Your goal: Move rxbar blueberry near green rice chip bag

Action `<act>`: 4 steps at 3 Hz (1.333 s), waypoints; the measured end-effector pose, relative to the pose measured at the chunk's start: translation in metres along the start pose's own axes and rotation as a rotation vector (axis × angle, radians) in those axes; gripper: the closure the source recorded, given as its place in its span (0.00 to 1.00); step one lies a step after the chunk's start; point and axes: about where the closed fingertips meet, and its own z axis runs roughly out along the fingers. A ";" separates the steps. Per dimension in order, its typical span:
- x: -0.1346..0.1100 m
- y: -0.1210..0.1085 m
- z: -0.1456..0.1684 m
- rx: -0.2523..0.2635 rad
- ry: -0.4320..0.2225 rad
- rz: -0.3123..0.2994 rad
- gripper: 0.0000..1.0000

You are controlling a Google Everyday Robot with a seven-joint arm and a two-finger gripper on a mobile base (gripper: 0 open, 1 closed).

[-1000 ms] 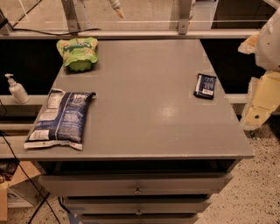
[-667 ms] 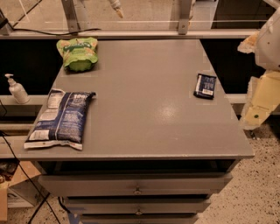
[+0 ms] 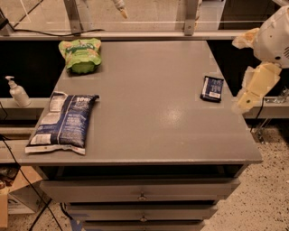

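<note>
One rxbar blueberry [image 3: 212,88]; end effector [image 3: 120,8] perhaps far upper-left.

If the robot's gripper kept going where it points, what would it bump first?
Probably the right edge of the table: the gripper hangs just beside it, tilted down-left, near the rxbar blueberry. Depth is unclear.

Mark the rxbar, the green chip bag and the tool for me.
rxbar blueberry [image 3: 212,88]: camera view, centre of the wrapper, near the table's [image 3: 149,135] right edge.
green rice chip bag [image 3: 81,55]: camera view, middle of its front, table's far left corner.
tool [image 3: 255,88]: camera view, its cream lower part, beyond the table's right edge.
</note>
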 end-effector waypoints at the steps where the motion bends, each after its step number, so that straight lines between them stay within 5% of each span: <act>1: -0.002 -0.007 0.007 -0.010 -0.028 0.004 0.00; 2: 0.006 -0.002 0.021 -0.030 -0.012 0.059 0.00; 4: 0.017 -0.057 0.079 -0.005 -0.159 0.157 0.00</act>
